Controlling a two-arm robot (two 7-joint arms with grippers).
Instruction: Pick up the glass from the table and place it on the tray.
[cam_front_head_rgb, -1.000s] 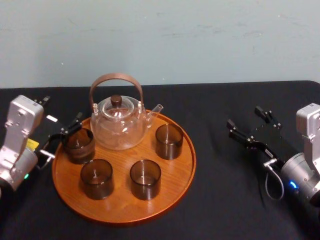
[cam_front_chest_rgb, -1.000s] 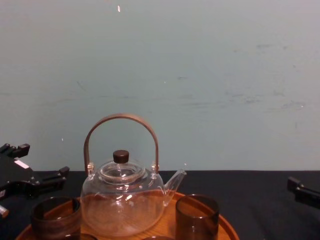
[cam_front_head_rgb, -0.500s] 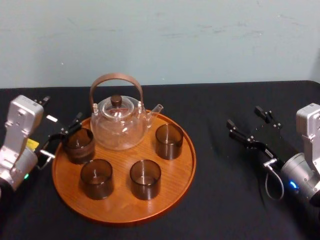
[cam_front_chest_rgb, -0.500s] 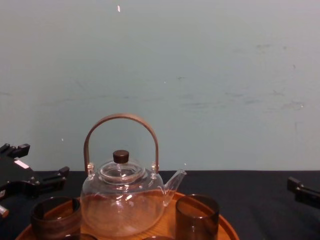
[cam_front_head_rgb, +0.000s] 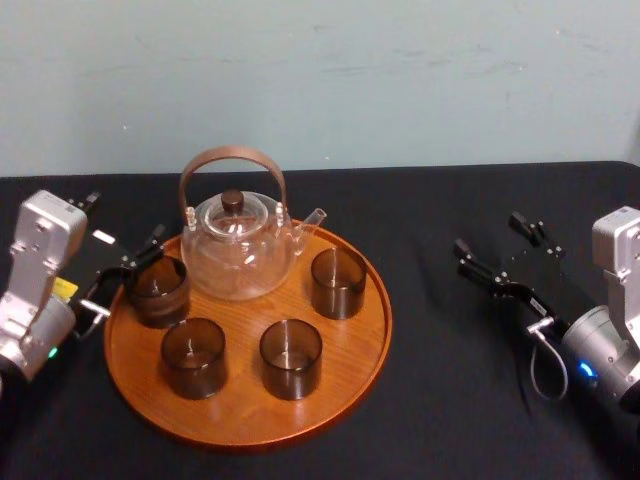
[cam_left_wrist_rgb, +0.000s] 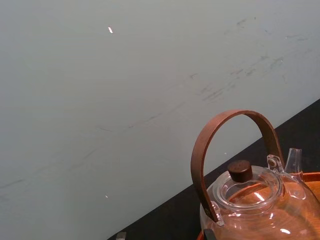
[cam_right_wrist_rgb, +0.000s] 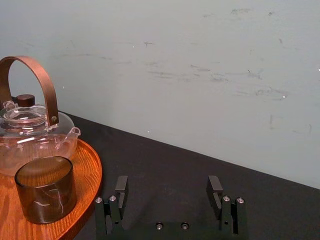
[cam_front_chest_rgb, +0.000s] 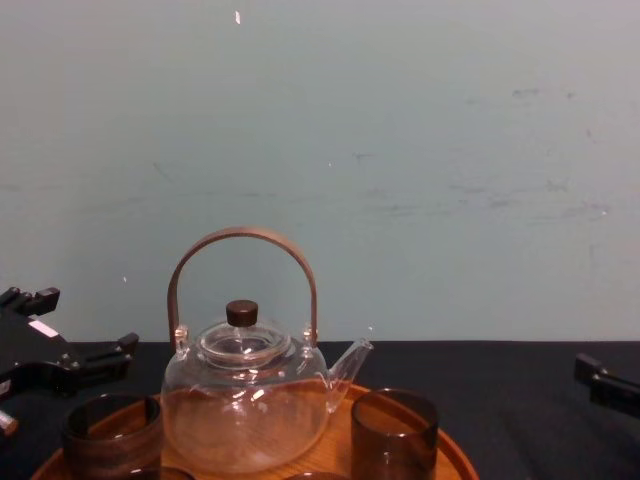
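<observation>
**Glass on the tray, both grippers spread**

We see a counter (cam_front_head_rgb: 440, 400) draped in matte black cloth, backed by a pale blue-green wall (cam_front_head_rgb: 400, 80) with faint scuffs. On the cloth lies a large round orange-brown wooden tray (cam_front_head_rgb: 240, 405) with visible grain and a low raised rim.

The left gripper (cam_front_head_rgb: 126, 217) is at the tray's left edge, its fingers spread wide and holding nothing. Its inner finger is just beside a squat, smoky-brown cylindrical glass (cam_front_head_rgb: 158, 290); we cannot tell whether they touch. That glass stands upright on the tray, close to its left rim.

The right gripper (cam_right_wrist_rgb: 167, 182) is well apart to the right over bare cloth, its jaws wide and empty.

Also on the tray are a clear, rounded glass teapot (cam_front_head_rgb: 238, 255) with an arched brown handle and dark knob, and three matching smoky glasses (cam_front_head_rgb: 338, 283), all upright.
</observation>
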